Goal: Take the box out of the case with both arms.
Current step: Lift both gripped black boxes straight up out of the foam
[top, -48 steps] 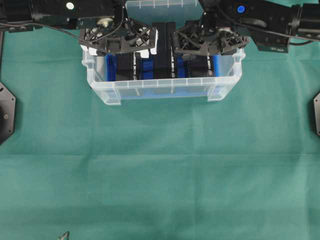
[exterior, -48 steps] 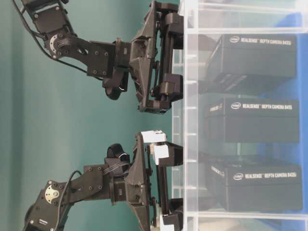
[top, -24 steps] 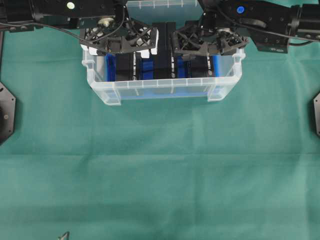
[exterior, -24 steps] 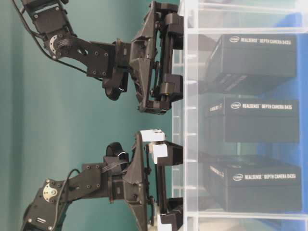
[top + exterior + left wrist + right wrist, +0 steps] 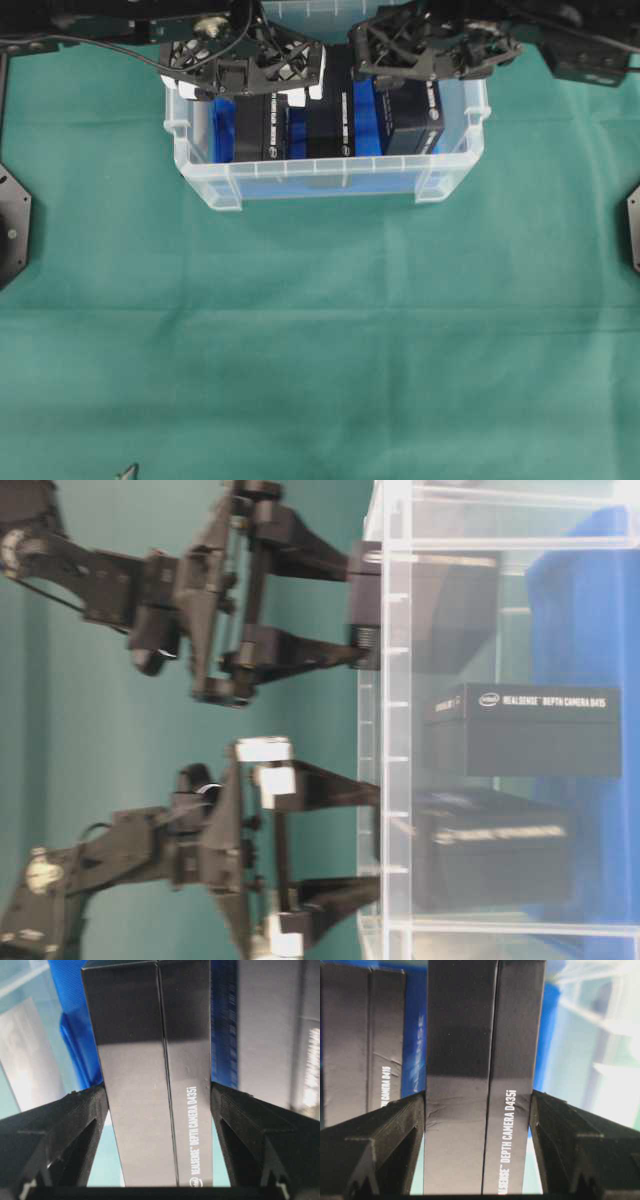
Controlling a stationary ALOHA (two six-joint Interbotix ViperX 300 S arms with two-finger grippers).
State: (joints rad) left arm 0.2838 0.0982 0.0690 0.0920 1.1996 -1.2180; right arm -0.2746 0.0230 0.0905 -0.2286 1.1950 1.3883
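Between the black fingers (image 5: 65,1130) of my left gripper (image 5: 159,1135) I see a tall black cardboard box with white "DEPTH CAMERA D435" print (image 5: 150,1085); both fingers press against its narrow sides, so they are pinching it. The right gripper (image 5: 477,1140) does the same with a second black printed box (image 5: 480,1085), its fingers (image 5: 570,1145) flat on the two sides.

In the table-level view both held boxes (image 5: 490,845) (image 5: 440,610) are partly at the rimmed lip of the case, the large clear translucent plastic bin (image 5: 325,180), and a third black box (image 5: 525,730) rests deeper between them, near the crumpled blue cloth (image 5: 585,610) that lines the bottom. This view is blurred around the grippers. The box in the right gripper is lifted off the cloth; I cannot tell whether the one in the left gripper touches it.

From overhead, the left arm with white parts (image 5: 245,65) and the right arm (image 5: 435,50) reach in over the left and right sides of the case. The case stands on the table, which a green cloth (image 5: 320,330) covers.
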